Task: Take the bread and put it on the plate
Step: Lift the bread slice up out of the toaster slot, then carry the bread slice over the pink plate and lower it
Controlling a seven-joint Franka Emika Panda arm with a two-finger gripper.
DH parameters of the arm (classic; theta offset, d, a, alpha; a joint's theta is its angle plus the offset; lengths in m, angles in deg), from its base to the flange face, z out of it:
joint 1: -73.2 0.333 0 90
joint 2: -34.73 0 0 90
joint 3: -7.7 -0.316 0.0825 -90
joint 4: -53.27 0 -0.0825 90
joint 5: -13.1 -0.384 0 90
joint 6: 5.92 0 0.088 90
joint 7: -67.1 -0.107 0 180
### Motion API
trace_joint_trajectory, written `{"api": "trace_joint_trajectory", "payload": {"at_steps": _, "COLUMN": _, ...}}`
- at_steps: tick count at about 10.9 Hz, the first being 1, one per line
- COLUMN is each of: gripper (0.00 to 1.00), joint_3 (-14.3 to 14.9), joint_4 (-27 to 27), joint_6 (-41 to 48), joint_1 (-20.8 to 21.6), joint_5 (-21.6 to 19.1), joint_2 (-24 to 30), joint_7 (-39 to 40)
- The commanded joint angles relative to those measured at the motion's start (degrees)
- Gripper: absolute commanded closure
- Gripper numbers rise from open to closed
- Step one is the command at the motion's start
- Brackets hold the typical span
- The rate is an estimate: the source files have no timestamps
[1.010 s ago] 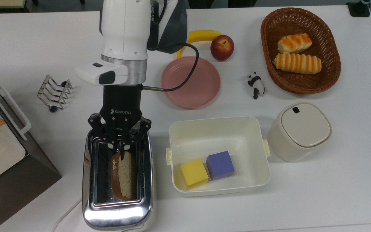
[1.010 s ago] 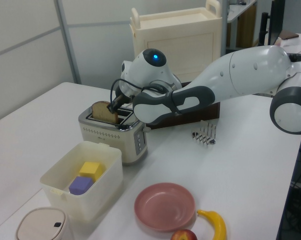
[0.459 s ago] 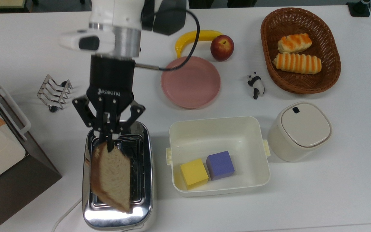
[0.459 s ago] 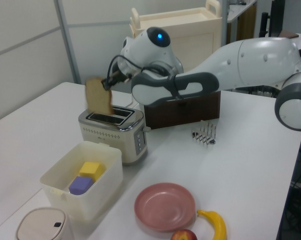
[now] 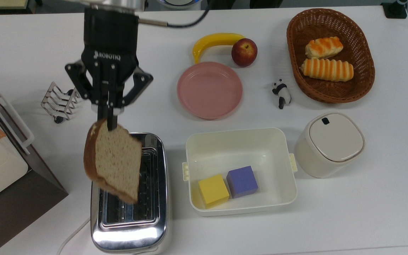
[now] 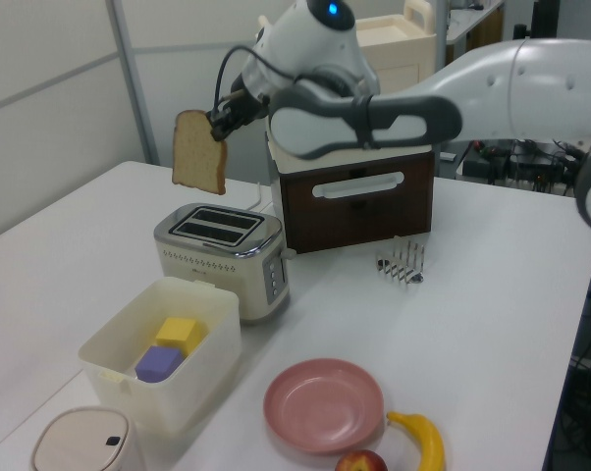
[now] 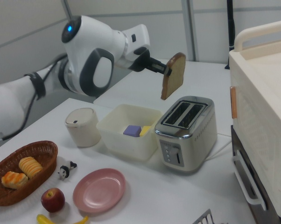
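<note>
Speckled bread (image 5: 113, 161) pinched by gripper (image 5: 109, 118) — above chrome toaster (image 5: 130, 226)

White table (image 5: 367, 212) carries toaster (image 5: 129, 226), tub (image 5: 241, 141), plate (image 5: 209, 89), basket (image 5: 331, 95), canister (image 5: 329, 143)

The arm is cut off by the top view's upper edge above the gripper (image 5: 109, 118). The bread (image 5: 113, 160) covers part of the toaster (image 5: 130, 226) slots. In the right view, the banana (image 7: 61, 220) and toast rack (image 7: 209, 218) are cropped at the bottom edge.
</note>
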Motion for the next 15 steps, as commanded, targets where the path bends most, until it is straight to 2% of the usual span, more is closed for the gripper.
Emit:
{"api": "trace_joint_trajectory", "payload": {"at_steps": 1, "gripper": 0.86, "joint_3": -0.6, "joint_4": -1.9, "joint_6": 17.6, "joint_1": 0.6, "joint_5": -2.6, "joint_2": 4.6, "joint_7": 2.7}}
{"api": "trace_joint_trajectory", "payload": {"at_steps": 4, "gripper": 0.86, "joint_3": -1.7, "joint_4": -1.7, "joint_6": 37.9, "joint_1": 0.6, "joint_5": -8.8, "joint_2": 5.7, "joint_7": 16.0}}
{"api": "trace_joint_trajectory", "payload": {"at_steps": 6, "gripper": 0.86, "joint_3": -2.6, "joint_4": -1.9, "joint_6": 47.5, "joint_1": 0.8, "joint_5": -9.9, "joint_2": 6.2, "joint_7": 21.1}}
{"api": "trace_joint_trajectory", "payload": {"at_steps": 9, "gripper": 0.86, "joint_3": -6.4, "joint_4": -2.6, "joint_6": 59.5, "joint_1": 0.8, "joint_5": -10.1, "joint_2": 5.6, "joint_7": 28.2}}
{"api": "trace_joint_trajectory", "payload": {"at_steps": 11, "gripper": 0.86, "joint_3": -6.9, "joint_4": -3.8, "joint_6": 64.5, "joint_1": 3.3, "joint_5": -10.1, "joint_2": 5.5, "joint_7": 32.5}}
{"api": "trace_joint_trajectory", "payload": {"at_steps": 13, "gripper": 0.84, "joint_3": -6.9, "joint_4": -5.0, "joint_6": 65.3, "joint_1": 5.1, "joint_5": -10.1, "joint_2": 4.4, "joint_7": 33.4}}
{"api": "trace_joint_trajectory", "payload": {"at_steps": 14, "gripper": 0.79, "joint_3": -6.9, "joint_4": -5.0, "joint_6": 64.8, "joint_1": 6.1, "joint_5": -10.1, "joint_2": 3.4, "joint_7": 33.0}}
{"api": "trace_joint_trajectory", "payload": {"at_steps": 15, "gripper": 0.53, "joint_3": -6.9, "joint_4": -4.7, "joint_6": 64.5, "joint_1": 6.4, "joint_5": -10.1, "joint_2": 1.5, "joint_7": 32.7}}
